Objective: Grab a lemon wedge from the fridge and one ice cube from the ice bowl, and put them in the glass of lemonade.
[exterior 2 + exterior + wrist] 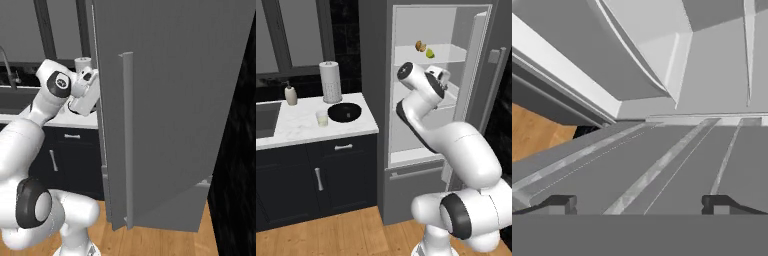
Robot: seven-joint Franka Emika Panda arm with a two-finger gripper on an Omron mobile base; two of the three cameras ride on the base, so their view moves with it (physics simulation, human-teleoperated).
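Gripper was spread wide and empty, in front of the fridge's shelves, at the inner side of its open door. Lemon wedge sat on the shelf above, up from the claw; next move likely needed a lift.

We see an arm of smooth, glossy white shells, each segment rounded and bulbous. Dark grey to black bands and round caps mark its joints; one cap carries a small pale mark at its centre. Our hand is a blockier white piece with grey detailing. Two small dark fingertips, squared and stubby, end the gripper.
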